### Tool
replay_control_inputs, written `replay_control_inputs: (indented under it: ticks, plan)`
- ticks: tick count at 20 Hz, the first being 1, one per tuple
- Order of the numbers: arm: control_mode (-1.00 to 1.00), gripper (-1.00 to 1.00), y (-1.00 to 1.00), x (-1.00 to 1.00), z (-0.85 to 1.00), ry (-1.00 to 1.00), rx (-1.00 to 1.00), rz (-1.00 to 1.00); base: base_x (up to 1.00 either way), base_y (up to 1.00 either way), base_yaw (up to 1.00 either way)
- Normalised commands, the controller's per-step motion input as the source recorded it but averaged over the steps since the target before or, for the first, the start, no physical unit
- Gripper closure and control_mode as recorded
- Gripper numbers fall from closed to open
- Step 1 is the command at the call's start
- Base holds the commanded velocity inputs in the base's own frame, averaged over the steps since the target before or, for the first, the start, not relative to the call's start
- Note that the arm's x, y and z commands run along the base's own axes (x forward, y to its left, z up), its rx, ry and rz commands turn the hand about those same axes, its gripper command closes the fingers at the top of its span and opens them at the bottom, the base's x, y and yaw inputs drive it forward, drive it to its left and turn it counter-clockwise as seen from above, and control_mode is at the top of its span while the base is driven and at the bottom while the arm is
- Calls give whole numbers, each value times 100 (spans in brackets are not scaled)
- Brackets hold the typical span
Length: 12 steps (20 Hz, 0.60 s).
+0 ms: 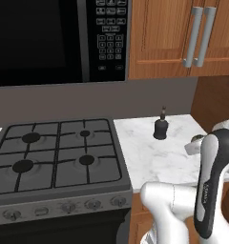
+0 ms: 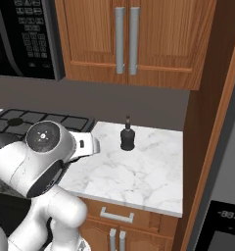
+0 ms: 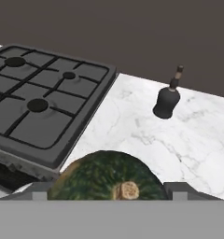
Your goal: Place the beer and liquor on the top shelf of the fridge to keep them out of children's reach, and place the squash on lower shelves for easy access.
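The squash (image 3: pixel 109 177), dark green with a pale stem scar, sat right between the two finger tips of the gripper (image 3: pixel 109 192) in the hand view, at the near edge of that picture. The jaws stood wide and the squash filled the gap between them, so it looked gripped, raised above the white marble counter (image 3: pixel 198 140). In the left base view a small part of the squash (image 1: pixel 198 138) showed beside the arm, at the right side of the counter.

The liquor (image 1: pixel 160 127), a squat dark bottle with a thin neck and a small stopper, stood upright on the counter, far from the robot and near the grey back wall. In the right base view the liquor (image 2: pixel 127 138) stood alone in the far part of the counter, well apart from the arm.

To the left of the counter was a gas stove (image 1: pixel 54 155) with four burners, and above it a black microwave (image 1: pixel 59 40). Wooden cabinets (image 2: pixel 127 39) with grey handles hung above the counter. A dark panel of the fridge (image 2: pixel 222 228) with a display showed at the near right.
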Motion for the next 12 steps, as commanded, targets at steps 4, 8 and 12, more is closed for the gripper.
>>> replay_control_inputs:
  ticks: [4,8,12]
  plan:
    - [-100,100,72,-12,56,0,-3,6,0,0,0]
    - [-100,100,32,-21,26,0,-5,5,0,0,0]
    - [-100,100,0,-34,-1,0,-5,3,0,0,0]
